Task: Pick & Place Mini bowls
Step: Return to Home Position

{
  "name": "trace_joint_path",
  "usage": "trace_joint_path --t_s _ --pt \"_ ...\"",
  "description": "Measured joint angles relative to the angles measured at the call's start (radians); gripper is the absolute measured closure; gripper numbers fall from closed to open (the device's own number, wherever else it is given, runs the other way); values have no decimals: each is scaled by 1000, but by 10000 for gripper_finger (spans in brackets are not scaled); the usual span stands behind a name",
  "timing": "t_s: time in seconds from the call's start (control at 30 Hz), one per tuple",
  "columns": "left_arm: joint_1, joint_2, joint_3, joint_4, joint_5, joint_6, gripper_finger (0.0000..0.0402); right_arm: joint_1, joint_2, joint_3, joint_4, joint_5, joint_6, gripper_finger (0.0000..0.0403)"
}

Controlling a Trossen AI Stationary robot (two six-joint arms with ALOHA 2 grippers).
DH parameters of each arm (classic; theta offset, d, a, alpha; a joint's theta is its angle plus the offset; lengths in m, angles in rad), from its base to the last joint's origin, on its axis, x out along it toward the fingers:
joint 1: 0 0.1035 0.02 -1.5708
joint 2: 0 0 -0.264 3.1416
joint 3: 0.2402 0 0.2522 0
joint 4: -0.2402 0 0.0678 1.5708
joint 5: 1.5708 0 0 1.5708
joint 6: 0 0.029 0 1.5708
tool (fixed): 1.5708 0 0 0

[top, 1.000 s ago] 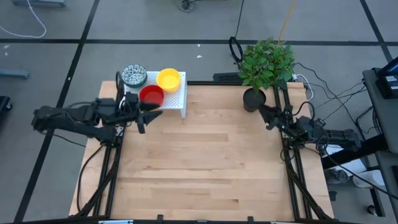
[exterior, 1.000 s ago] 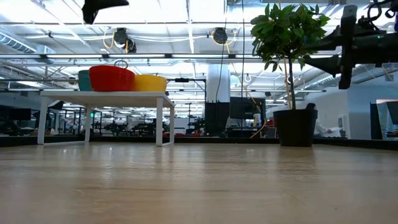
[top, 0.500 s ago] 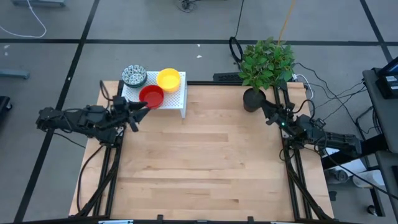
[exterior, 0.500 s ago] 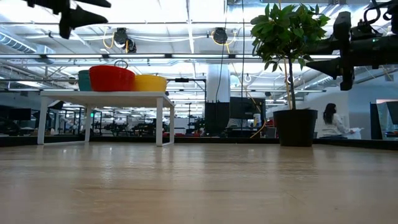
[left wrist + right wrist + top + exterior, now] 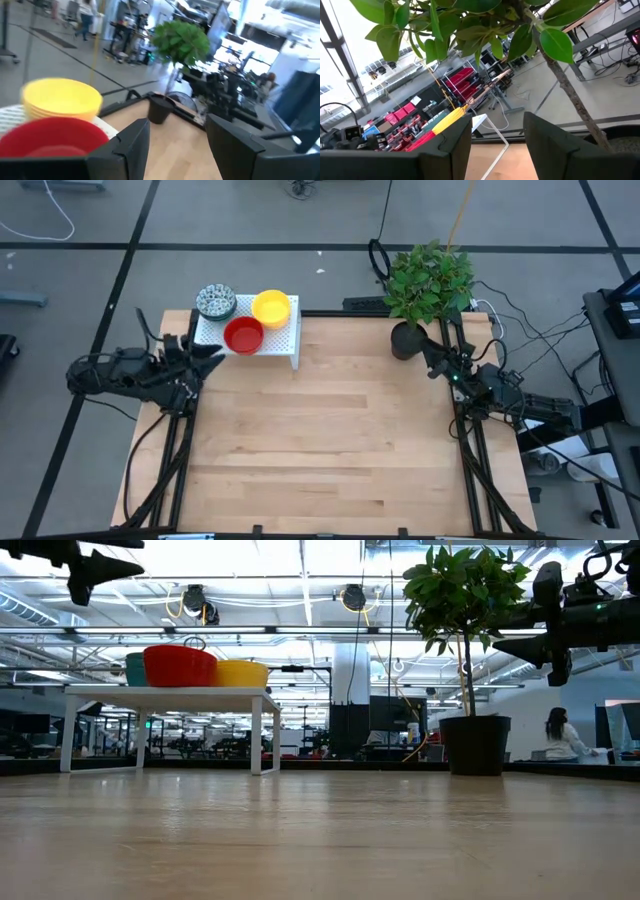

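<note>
From above, the left gripper [image 5: 212, 353] hangs over the counter's [image 5: 330, 445] left edge, just short of the white rack [image 5: 287, 340], touching nothing. On the rack stand three stacks: speckled bowls [image 5: 215, 301] at the far left corner, yellow bowls [image 5: 271, 307] beside them, and red bowls [image 5: 243, 335] nearer the arm. Looking straight down, only the top bowl of each shows, so the count cannot be told. The right gripper [image 5: 430, 356] waits by the black pot [image 5: 405, 340] of the plant [image 5: 428, 278], whose leaves hide part of it.

At counter height, the left gripper [image 5: 95, 565] is cut off by the top edge. The red stack [image 5: 180, 666] covers most of the speckled one, leaving a sliver at its left, and the yellow stack [image 5: 242, 673] peeks out on the right. A person [image 5: 562, 735] sits far behind, too small to make out.

In the left wrist view, the fingers [image 5: 131, 145] are released, about half open with only air between them. The red stack is cropped at the edge, the yellow one behind it.

In the right wrist view, the fingers [image 5: 447, 150] are likewise released and hold nothing. Leaves fill the upper part of the view and the yellow and red bowls show beyond the left finger.
</note>
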Motion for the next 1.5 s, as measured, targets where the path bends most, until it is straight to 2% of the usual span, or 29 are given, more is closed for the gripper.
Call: trace_joint_path --t_s 0.17,0.37,0.53,1.0,1.5 --pt "0 9 -128 142 66 4 204 0 0 0 0 0 0 238" --pt "2 -4 -286 305 66 -30 204 0 0 0 0 0 0 238" --pt "2 -18 -361 356 66 -47 203 0 0 0 0 0 0 238" --pt "2 -20 -491 346 121 -151 204 0 0 0 0 0 0 238" --pt "2 -18 -495 341 116 -120 204 0 0 0 0 0 0 238"
